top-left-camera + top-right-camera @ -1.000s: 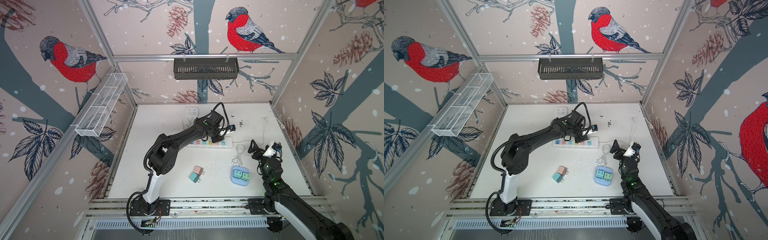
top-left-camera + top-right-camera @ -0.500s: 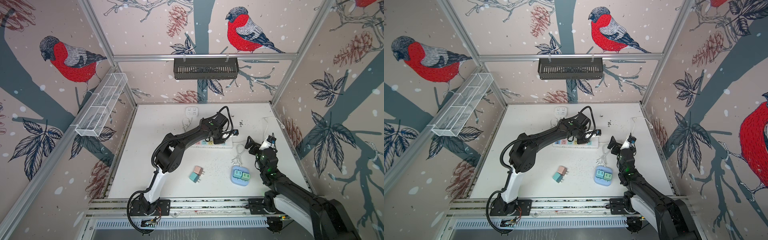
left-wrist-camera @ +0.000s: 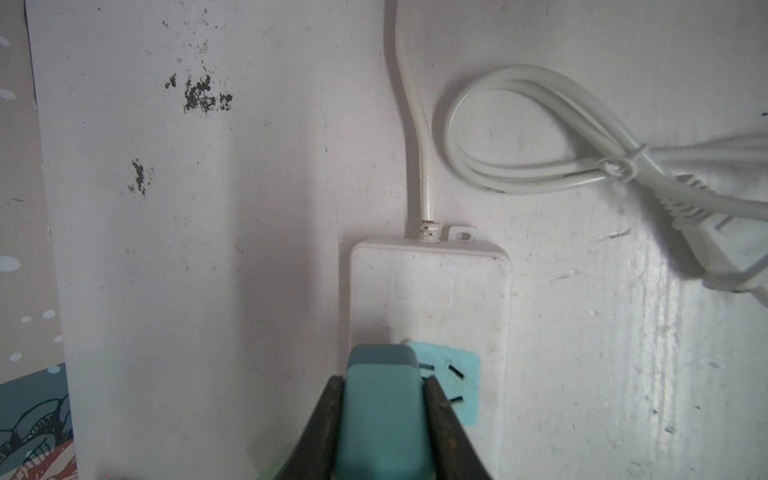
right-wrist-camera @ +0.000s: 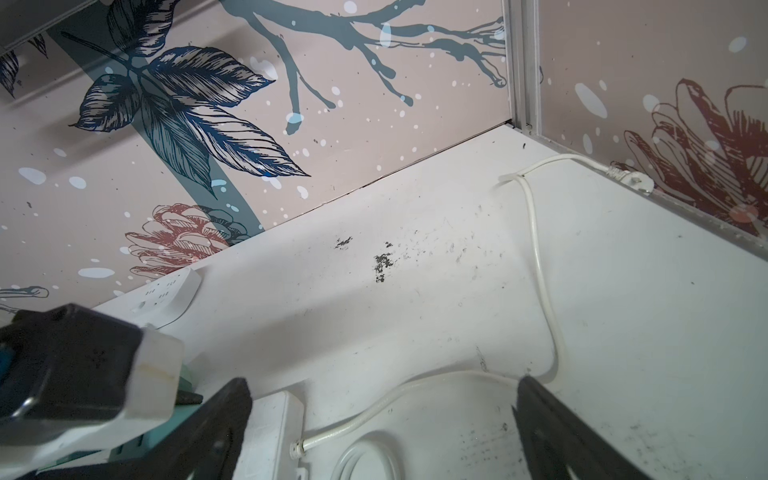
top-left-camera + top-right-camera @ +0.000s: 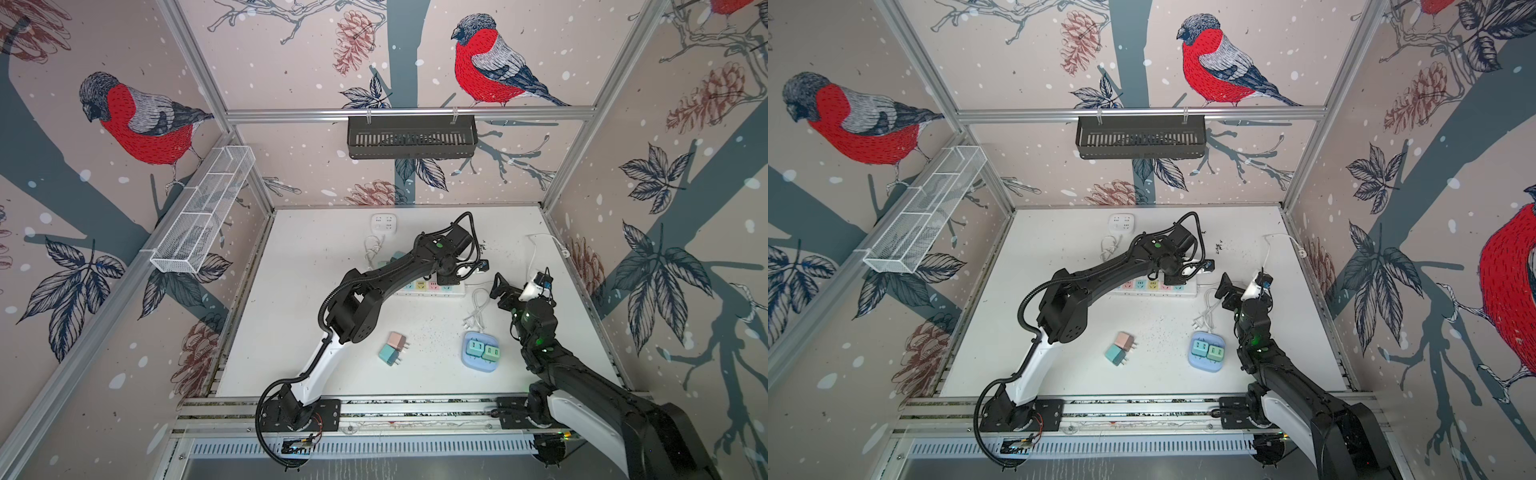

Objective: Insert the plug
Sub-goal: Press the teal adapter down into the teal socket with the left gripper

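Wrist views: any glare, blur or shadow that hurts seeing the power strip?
Left wrist view: power strip sharp, teal plug in the left gripper soft, glare streak on the table beside the strip. Right wrist view: left arm's wrist housing close and blurred, white cord sharp.

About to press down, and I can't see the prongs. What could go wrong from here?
1. The teal plug, clamped in the left gripper, hides its own prongs and part of the teal socket: misaligned prongs could jam.
2. The right gripper hangs open by the power strip, not holding it: the strip could slide under the push.
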